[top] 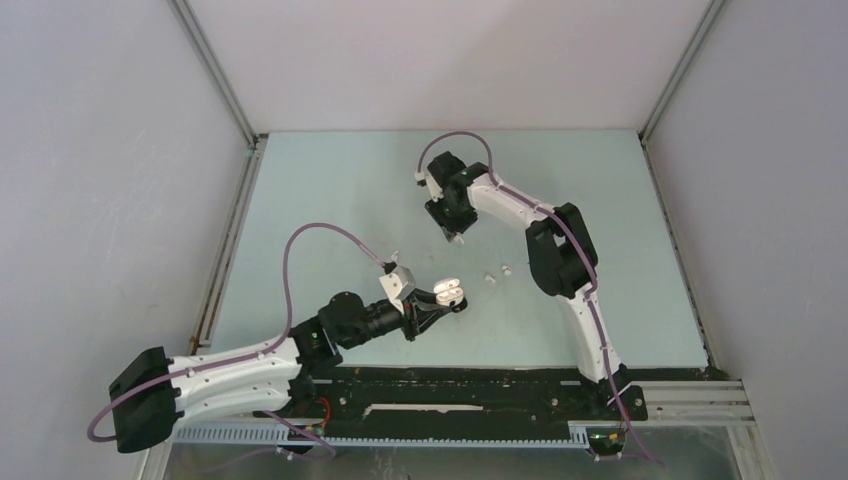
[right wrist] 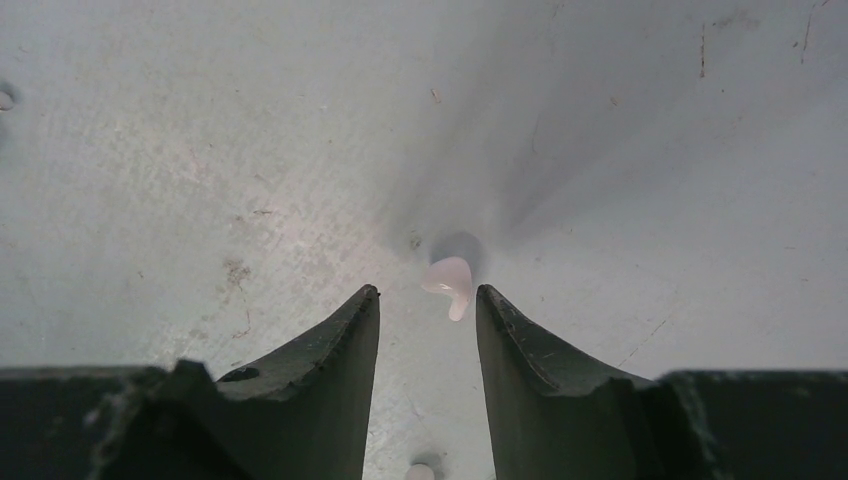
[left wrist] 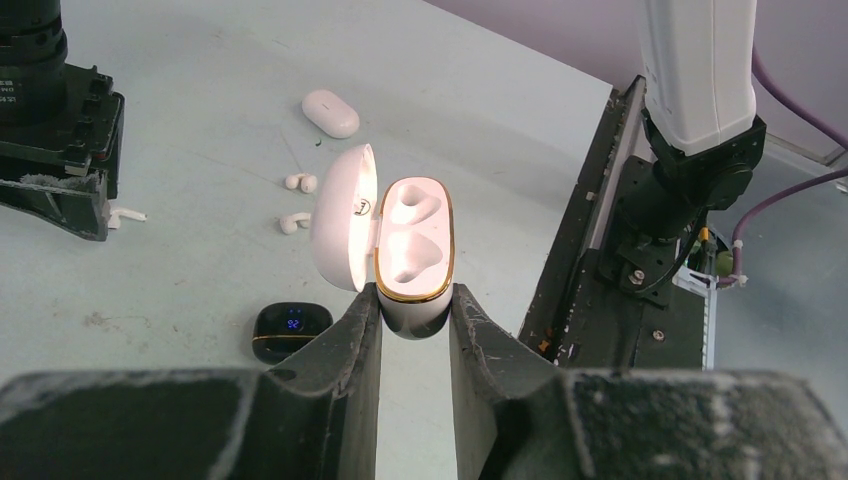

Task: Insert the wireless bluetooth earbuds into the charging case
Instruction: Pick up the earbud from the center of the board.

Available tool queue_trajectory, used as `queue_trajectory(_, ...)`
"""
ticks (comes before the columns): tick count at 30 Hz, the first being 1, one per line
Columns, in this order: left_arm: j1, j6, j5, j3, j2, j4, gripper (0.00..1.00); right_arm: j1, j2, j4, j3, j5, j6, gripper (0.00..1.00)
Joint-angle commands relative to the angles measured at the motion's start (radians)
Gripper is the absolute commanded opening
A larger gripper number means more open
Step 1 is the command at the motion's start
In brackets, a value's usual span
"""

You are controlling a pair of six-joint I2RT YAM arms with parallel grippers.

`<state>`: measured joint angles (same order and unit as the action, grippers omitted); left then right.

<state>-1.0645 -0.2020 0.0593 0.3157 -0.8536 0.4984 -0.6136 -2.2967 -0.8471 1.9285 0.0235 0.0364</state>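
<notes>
My left gripper is shut on the base of an open white charging case with a gold rim. Its lid is swung to the left and both sockets are empty. In the top view this gripper holds the case above the table's middle. My right gripper is open and points down at the table. A white earbud lies at its fingertips, closer to the right finger. In the top view this gripper is lowered near the table. Two more white earbuds lie loose beyond the case.
A black case with a gold seam lies on the table left of my left fingers. A closed white case lies farther off. The right arm's base and black mounting rail stand at the near edge. Another small white piece lies between the right fingers.
</notes>
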Motion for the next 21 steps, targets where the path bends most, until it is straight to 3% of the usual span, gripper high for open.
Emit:
queue_trajectory(1, 0.005, 0.003, 0.009, 0.021, -0.004, 0.035, 0.00, 0.000, -0.031, 0.000, 0.042, -0.023, -0.009, 0.43)
queue_trajectory(17, 0.005, -0.001, 0.010, 0.022, -0.024, 0.040, 0.00, 0.006, -0.064, -0.002, 0.044, -0.023, 0.001, 0.38)
queue_trajectory(21, 0.005, -0.005, 0.010, 0.020, -0.027, 0.042, 0.00, 0.011, -0.074, -0.006, 0.045, -0.023, 0.006, 0.31)
